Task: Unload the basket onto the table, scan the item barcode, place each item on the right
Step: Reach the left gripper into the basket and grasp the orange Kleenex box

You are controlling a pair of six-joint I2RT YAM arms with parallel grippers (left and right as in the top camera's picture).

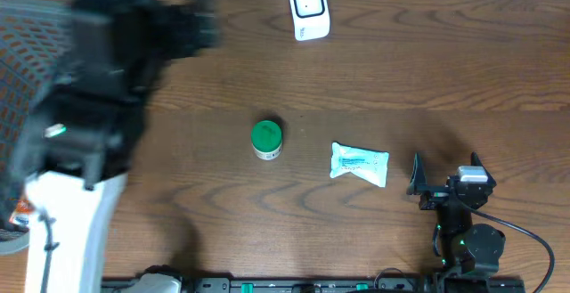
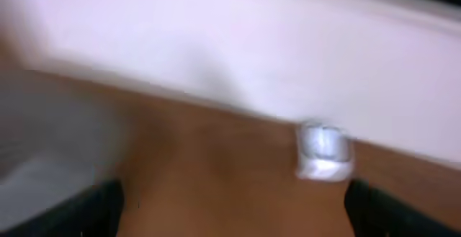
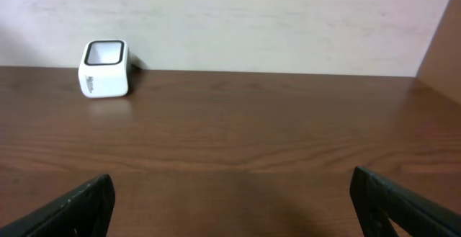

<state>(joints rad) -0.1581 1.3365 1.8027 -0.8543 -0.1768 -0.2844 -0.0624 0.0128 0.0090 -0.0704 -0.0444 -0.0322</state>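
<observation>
**Counter** [image 1: 401, 70]: brown wood.

**Scanner** [image 1: 309, 9]: white, at the far edge near the centre.

**Jar** [image 1: 266, 139]: green lid, upright at mid-counter.

**Packet** [image 1: 359, 164]: white with a printed label, lying flat to the right of the jar and apart from it. Jar and packet are both well apart from the scanner, with only bare wood between.

**Left end effector** [image 2: 234, 208]: the wrist view is heavily blurred. Two dark fingers [image 2: 97, 208] sit at the lower corners, spread apart, with only wood visible between them. The scanner shows ahead, right of centre. From overhead, the left arm [image 1: 116, 52] is a dark blur over the far left of the counter, beside a mesh basket [image 1: 18, 61] at the left edge.

**Right end effector** [image 1: 445, 173]: fingers apart and empty. It sits at the near right, just right of the packet and not touching it. Its wrist view shows bare wood ahead and the scanner at far left, against the pale wall [image 3: 288, 14].
</observation>
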